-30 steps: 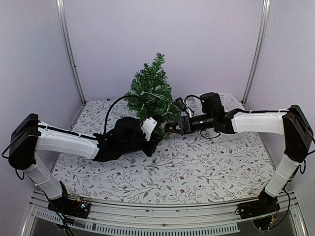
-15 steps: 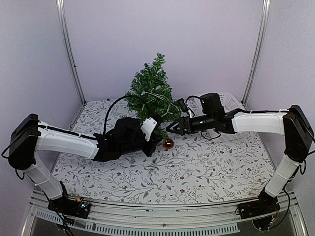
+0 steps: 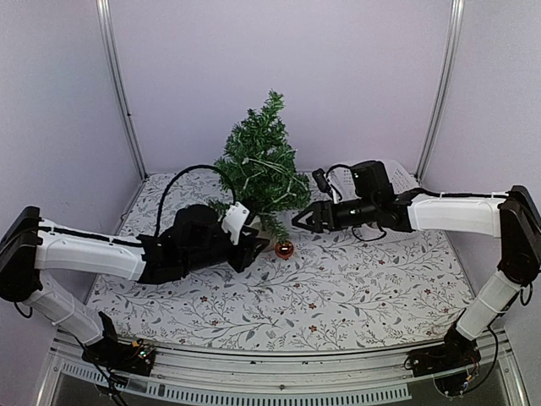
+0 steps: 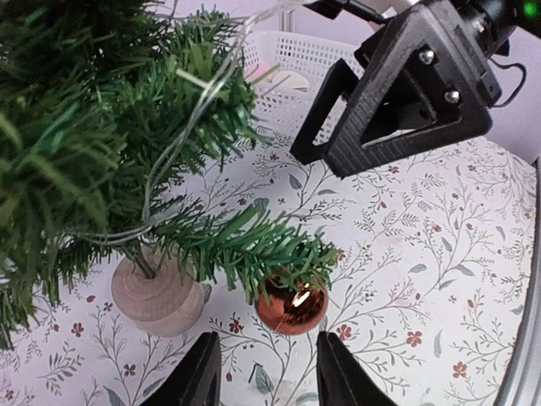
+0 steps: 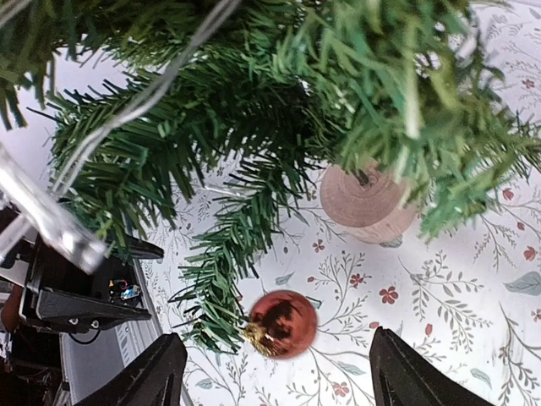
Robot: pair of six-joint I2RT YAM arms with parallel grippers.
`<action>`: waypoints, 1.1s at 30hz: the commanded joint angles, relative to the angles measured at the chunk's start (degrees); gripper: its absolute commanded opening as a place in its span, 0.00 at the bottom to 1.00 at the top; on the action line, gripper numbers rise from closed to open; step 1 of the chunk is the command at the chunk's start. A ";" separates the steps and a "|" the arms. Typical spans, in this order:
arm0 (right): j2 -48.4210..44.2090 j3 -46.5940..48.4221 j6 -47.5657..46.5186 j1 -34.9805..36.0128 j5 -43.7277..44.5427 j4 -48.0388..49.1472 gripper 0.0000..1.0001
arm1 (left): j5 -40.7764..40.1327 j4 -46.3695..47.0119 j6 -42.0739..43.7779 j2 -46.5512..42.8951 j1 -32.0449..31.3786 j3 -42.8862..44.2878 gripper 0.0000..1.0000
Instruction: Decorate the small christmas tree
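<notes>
surface: table covered in a white cloth with a leaf-and-berry print, pale lilac walls behind.

item: small christmas tree, back centre of the table; upright, long axis vertical, tip up; round wooden stump on the cloth; pale wire strung through the branches.

item: red bauble, gold cap at the tip of a low branch, just beside the stump.

item: white basket, back right.

left gripper: left of the bauble, fingers narrowly apart, holding nothing.

right gripper: right of the tree, fingers spread wide, holding nothing.
</notes>
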 commanded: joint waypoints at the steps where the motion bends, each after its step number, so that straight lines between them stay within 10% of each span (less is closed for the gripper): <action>1: -3.08 -2.67 1.62 -1.63 2.02 0.60 0.77 | 1.19 0.76 -3.07 -5.57 0.63 -4.29 0.41; 14: -3.06 -10.81 12.73 -8.12 2.19 7.05 0.53 | 8.32 5.96 -27.49 -14.97 23.18 -16.15 0.40; 22: 3.40 -16.82 20.92 -8.43 -2.47 22.10 0.43 | 26.77 16.74 -35.08 4.99 35.43 -9.20 0.35; 33: 13.14 -13.20 21.16 -8.26 -7.54 32.25 0.31 | 38.66 26.22 -36.98 31.16 36.97 7.71 0.30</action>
